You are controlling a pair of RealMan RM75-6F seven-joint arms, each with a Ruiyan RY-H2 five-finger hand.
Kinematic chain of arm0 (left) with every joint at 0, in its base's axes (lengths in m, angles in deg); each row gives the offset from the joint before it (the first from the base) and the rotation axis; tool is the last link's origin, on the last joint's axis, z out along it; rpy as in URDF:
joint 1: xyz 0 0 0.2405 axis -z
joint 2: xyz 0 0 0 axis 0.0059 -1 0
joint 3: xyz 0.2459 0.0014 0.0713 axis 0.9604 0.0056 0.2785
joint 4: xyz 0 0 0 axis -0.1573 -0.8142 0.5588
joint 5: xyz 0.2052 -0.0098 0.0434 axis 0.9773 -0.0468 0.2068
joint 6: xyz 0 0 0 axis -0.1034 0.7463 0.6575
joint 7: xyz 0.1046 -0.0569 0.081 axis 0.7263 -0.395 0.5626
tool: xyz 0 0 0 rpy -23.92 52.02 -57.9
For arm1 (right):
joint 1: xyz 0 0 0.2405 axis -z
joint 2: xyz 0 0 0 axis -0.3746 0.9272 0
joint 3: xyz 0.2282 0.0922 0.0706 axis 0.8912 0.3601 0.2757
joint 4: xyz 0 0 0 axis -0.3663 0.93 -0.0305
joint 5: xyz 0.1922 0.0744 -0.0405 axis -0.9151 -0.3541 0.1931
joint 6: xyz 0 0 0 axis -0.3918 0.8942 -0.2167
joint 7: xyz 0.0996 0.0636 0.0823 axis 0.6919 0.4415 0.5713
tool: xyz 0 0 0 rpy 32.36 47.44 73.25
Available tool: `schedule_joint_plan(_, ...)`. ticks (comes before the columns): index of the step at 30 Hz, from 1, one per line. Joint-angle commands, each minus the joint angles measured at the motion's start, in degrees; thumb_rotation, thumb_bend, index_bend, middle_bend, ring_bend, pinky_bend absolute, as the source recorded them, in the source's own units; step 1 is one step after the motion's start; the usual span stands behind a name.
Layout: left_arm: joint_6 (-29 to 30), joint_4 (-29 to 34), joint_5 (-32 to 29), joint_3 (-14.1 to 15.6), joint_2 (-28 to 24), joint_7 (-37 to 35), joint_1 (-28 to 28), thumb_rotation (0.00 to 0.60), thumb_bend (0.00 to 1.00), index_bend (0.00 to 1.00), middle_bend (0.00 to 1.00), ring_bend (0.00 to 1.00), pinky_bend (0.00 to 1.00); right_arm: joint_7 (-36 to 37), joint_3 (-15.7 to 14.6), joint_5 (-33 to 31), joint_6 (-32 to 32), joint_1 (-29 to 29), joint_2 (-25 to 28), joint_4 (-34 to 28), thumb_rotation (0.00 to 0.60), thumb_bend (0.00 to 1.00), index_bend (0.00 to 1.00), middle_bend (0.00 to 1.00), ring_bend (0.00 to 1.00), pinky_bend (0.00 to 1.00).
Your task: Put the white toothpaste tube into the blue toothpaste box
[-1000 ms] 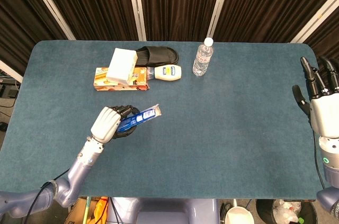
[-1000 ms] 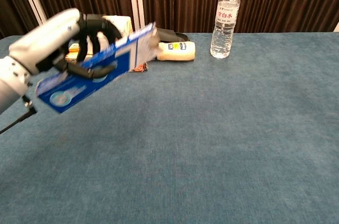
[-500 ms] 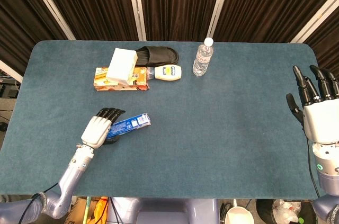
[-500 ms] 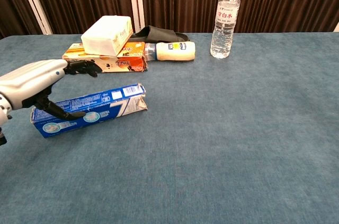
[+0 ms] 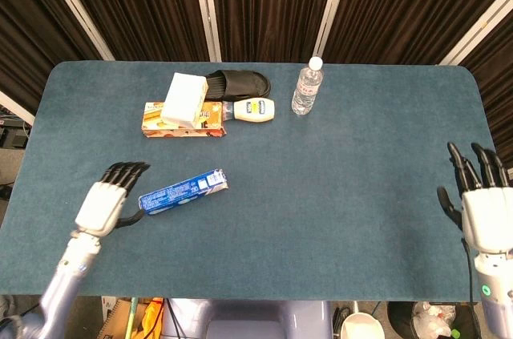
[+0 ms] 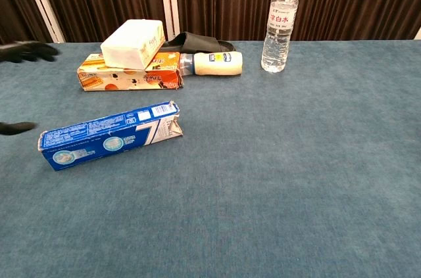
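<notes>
The blue toothpaste box (image 5: 183, 191) lies flat on the table, its flap end toward the right; the chest view shows the box (image 6: 110, 135) at the left with its torn flaps standing open. My left hand (image 5: 110, 198) hovers just left of it, fingers spread, holding nothing; only its dark fingertips (image 6: 26, 50) show at the chest view's left edge. My right hand (image 5: 478, 202) is at the table's right edge, fingers spread and empty. No white toothpaste tube shows in either view.
At the back left an orange carton (image 5: 183, 119) carries a white box (image 5: 185, 98), with a black slipper (image 5: 238, 82) behind and a small cream bottle (image 5: 253, 109) beside it. A water bottle (image 5: 307, 87) stands at the back centre.
My left hand set the blue box down on the table, let go and drew back to the left. My right hand moved down toward the near right edge.
</notes>
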Motion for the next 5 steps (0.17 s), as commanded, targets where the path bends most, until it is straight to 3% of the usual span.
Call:
schedule_joint_plan(1, 4.33, 1.44, 4.69, 4.03, -4.62, -0.9, -3.86, 0.6, 0.17, 0.07, 0.07, 0.08, 0.08, 2.07, -3.64, -2.34, -0.98, 4.0, -1.01, -1.11, 0.6, 0.32, 0.0, 0.16, 0.0, 0.03)
schedule_joint_plan(5, 7.75, 1.0, 7.26, 6.33, -7.36, -1.1, -6.78, 0.6, 0.08, 0.04, 0.02, 0.02, 0.03, 2.53, -5.92, -4.05, -2.43, 6.41, -0.11, -3.28, 0.6, 0.32, 0.0, 0.05, 0.0, 0.0)
